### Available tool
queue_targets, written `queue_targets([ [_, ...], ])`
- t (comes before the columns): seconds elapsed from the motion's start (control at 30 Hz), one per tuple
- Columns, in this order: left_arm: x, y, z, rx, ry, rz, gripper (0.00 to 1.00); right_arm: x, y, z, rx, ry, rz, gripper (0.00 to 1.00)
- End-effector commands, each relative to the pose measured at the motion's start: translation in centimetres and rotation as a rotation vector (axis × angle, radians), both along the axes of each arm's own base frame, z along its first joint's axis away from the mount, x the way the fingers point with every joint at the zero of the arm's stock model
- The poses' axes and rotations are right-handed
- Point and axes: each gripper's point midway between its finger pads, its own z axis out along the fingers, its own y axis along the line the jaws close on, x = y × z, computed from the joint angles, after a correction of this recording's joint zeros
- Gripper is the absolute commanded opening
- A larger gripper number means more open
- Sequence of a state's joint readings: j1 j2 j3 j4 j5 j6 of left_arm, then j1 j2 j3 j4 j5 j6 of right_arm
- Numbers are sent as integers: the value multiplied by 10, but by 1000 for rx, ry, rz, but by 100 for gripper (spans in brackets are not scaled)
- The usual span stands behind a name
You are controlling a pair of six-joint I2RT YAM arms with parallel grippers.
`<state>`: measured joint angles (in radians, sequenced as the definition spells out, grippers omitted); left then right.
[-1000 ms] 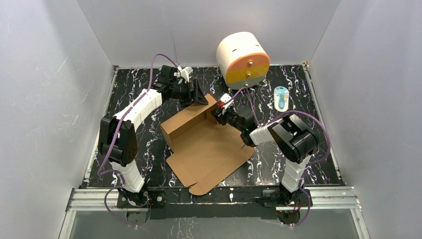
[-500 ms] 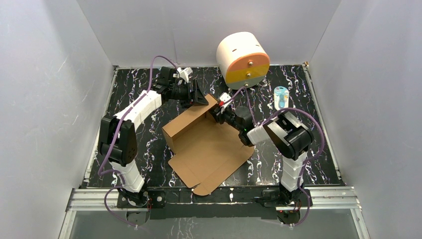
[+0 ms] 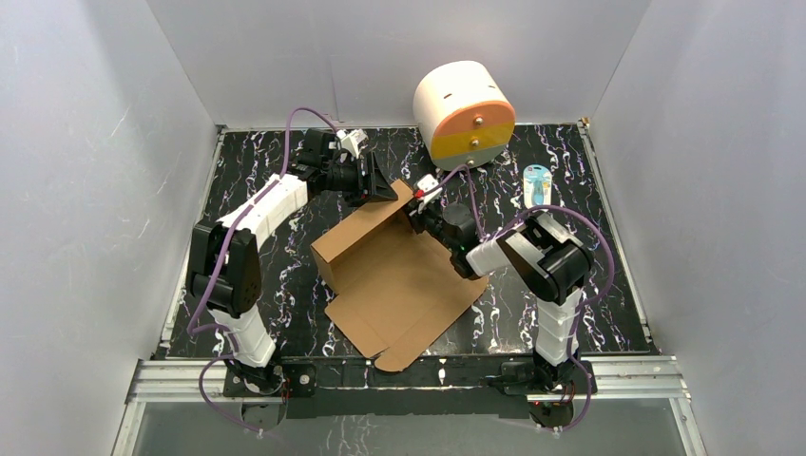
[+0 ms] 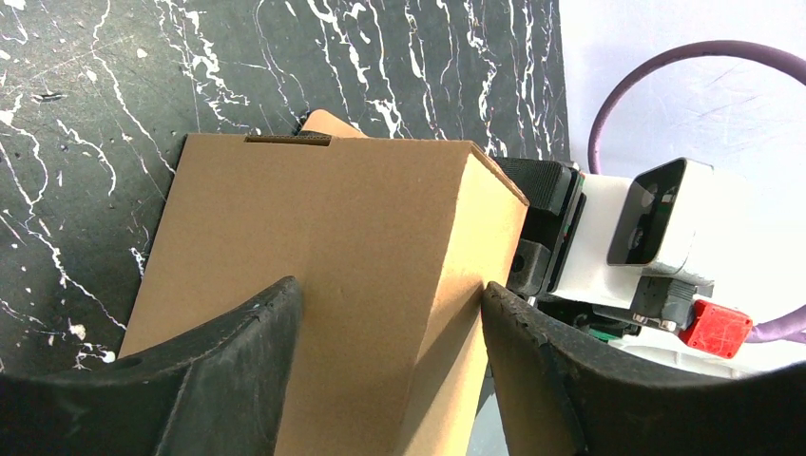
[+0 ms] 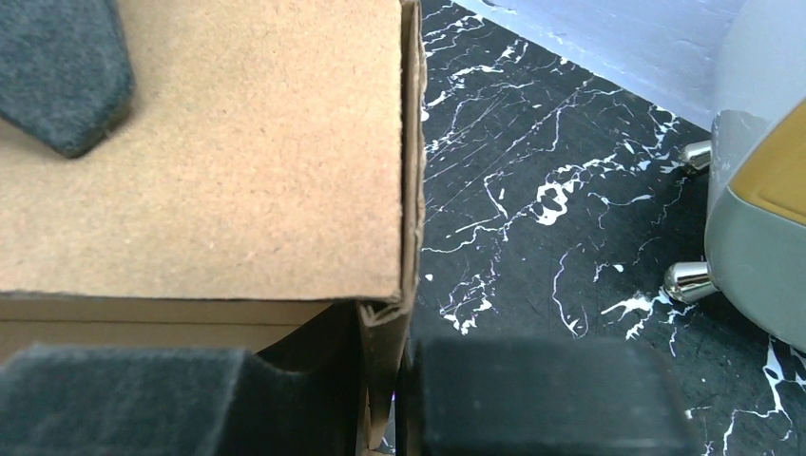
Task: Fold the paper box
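The paper box (image 3: 404, 280) is brown corrugated cardboard lying open mid-table, its back wall raised and its lid flap spread flat towards me. My left gripper (image 3: 383, 187) reaches in from the far left. In the left wrist view the left gripper (image 4: 392, 290) has both fingers pressed against the folded back corner of the paper box (image 4: 323, 247). My right gripper (image 3: 418, 217) sits at the box's far right corner. In the right wrist view the right gripper (image 5: 380, 353) has its pads closed on the thin upright side wall (image 5: 385, 328).
A white cylinder (image 3: 464, 114) with an orange-yellow face stands at the back, close behind the right gripper, its metal feet (image 5: 686, 277) in the right wrist view. A small blue item (image 3: 537, 187) lies at the right. Grey walls ring the black marbled table (image 3: 266, 313).
My right gripper's jaws have narrowed onto the box's side wall, and the right arm has drawn in a little to the left. The left arm and its grip look the same.
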<state>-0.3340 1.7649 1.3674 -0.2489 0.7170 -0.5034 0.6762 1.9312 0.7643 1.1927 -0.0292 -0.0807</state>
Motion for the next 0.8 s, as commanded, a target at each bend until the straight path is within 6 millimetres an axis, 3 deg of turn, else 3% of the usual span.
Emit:
queue_targets([
  [0.0,-30,-3,10,-30,73,-42,65,28,-12,39,34,-120,-153,16],
  [0.47,-35,-6,18,-74,79,-58,63,43,-22,39,98,-34,-289,16],
  [0.6,-36,-7,16,-78,91,-58,62,39,-17,46,175,1,-274,17],
  [0.77,-35,-7,13,-74,96,-51,62,28,3,59,208,-14,-146,23],
])
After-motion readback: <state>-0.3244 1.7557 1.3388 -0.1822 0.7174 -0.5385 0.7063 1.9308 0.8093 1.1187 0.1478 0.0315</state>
